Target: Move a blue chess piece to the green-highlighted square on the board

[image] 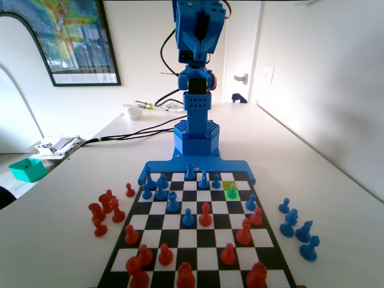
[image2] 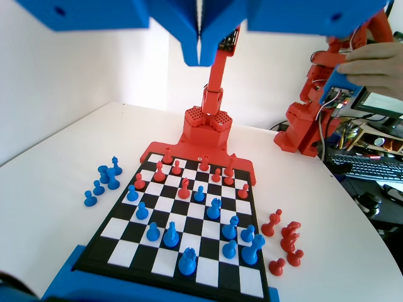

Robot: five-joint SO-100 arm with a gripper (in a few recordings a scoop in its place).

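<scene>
I see the gripper raised high over the board, jaws pressed together, holding nothing. A blue pawn stands on the green-highlighted square, far row area, right side in the fixed view.

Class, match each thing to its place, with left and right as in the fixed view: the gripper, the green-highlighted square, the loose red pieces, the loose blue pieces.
Things:
1 gripper
2 green-highlighted square
3 loose red pieces
4 loose blue pieces

Places:
A on the table, left of the board
B raised high above the board
C on the table, right of the board
D under a small piece

Pairs: 1-B, 2-D, 3-A, 4-C
</scene>
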